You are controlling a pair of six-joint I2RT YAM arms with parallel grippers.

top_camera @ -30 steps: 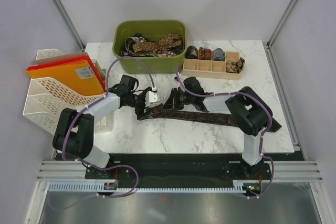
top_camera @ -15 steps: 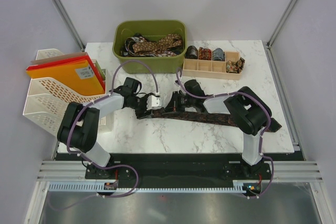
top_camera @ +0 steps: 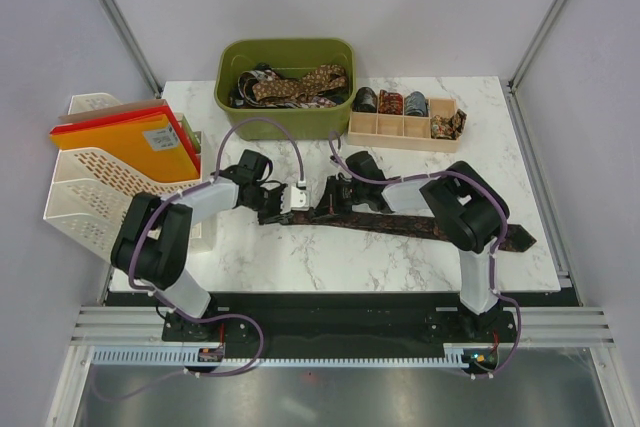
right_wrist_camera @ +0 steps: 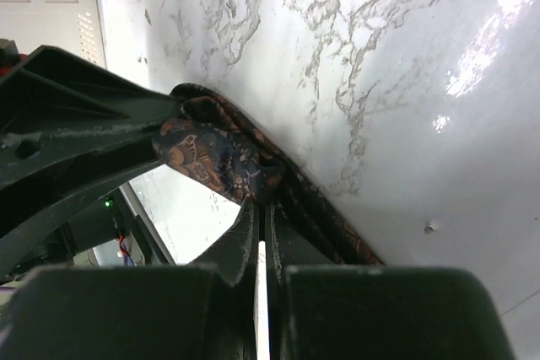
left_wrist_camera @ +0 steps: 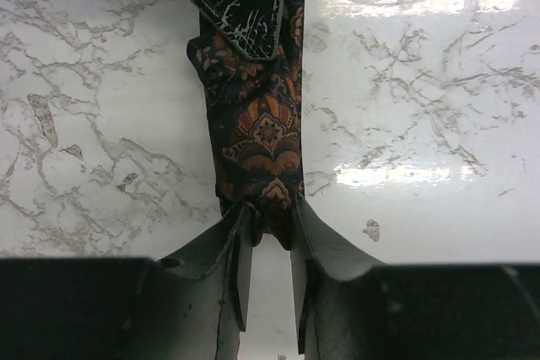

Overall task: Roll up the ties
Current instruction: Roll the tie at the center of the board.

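Seen from above, the dark patterned tie [top_camera: 400,223] lies flat across the middle of the table [top_camera: 300,262], with the left gripper [top_camera: 282,209] and right gripper [top_camera: 324,205] at its left end. In the left wrist view, the jaws clamp the tie's [left_wrist_camera: 261,137] tip. In the right wrist view, the jaws are together, pinching a fold of the tie [right_wrist_camera: 211,153].

A: State the quantity of ties, by form.
B: One flat tie [top_camera: 410,224]. Four rolled ties [top_camera: 390,102]. The loose ties [top_camera: 300,85] cannot be counted.
A: State the remaining items.
B: One wooden tray [top_camera: 400,139], one green bin [top_camera: 285,125], one file rack [top_camera: 95,187], two arms [top_camera: 200,202].
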